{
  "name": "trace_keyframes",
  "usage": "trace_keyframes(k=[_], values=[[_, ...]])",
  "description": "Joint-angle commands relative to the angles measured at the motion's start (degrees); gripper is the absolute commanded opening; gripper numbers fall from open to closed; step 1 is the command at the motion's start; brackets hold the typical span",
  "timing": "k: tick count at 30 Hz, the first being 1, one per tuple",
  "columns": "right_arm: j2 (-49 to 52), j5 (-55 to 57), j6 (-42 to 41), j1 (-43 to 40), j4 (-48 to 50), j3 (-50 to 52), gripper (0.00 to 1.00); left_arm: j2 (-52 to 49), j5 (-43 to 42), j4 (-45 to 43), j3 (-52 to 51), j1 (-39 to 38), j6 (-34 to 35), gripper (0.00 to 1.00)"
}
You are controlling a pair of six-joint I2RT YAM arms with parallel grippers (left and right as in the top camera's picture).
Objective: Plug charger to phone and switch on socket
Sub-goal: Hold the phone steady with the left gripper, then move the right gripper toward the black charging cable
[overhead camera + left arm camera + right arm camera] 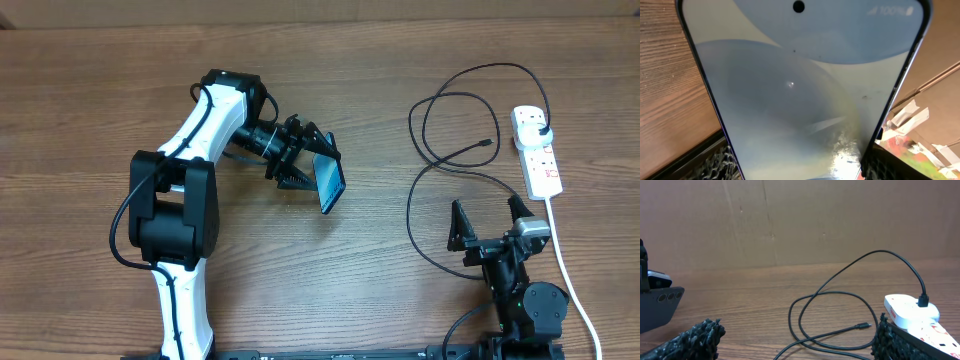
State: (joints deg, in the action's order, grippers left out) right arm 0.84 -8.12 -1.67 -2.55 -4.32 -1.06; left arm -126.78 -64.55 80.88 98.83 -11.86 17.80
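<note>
My left gripper (305, 160) is shut on the phone (331, 182) and holds it tilted above the table's middle. In the left wrist view the lit pale-blue screen (800, 90) fills the frame between the fingers. The black charger cable (440, 130) loops on the table at the right; its plug sits in the white socket strip (537, 150) and its small connector tip (487, 143) lies free. My right gripper (490, 222) is open and empty, below the cable loops. In the right wrist view the connector tip (865, 326) lies ahead between the fingers and the socket (912, 312) is at the right.
The socket's thick white cord (570, 270) runs down the right side past my right arm's base. A brown cardboard wall (790, 220) stands behind the table. The phone's back (657, 302) shows at the left of the right wrist view.
</note>
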Motion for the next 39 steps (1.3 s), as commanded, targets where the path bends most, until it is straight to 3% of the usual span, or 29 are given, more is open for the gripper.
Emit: trace_keyframes(k=[1, 39], values=[[-0.7, 0.5, 0.2, 0.1, 0.2, 0.6, 1.0, -0.2, -3.0, -0.1, 1.6, 0.2, -1.1, 0.7], [-0.7, 0.5, 0.2, 0.1, 0.4, 0.6, 1.0, -0.2, -3.1, -0.3, 1.6, 0.2, -2.6, 0.7]])
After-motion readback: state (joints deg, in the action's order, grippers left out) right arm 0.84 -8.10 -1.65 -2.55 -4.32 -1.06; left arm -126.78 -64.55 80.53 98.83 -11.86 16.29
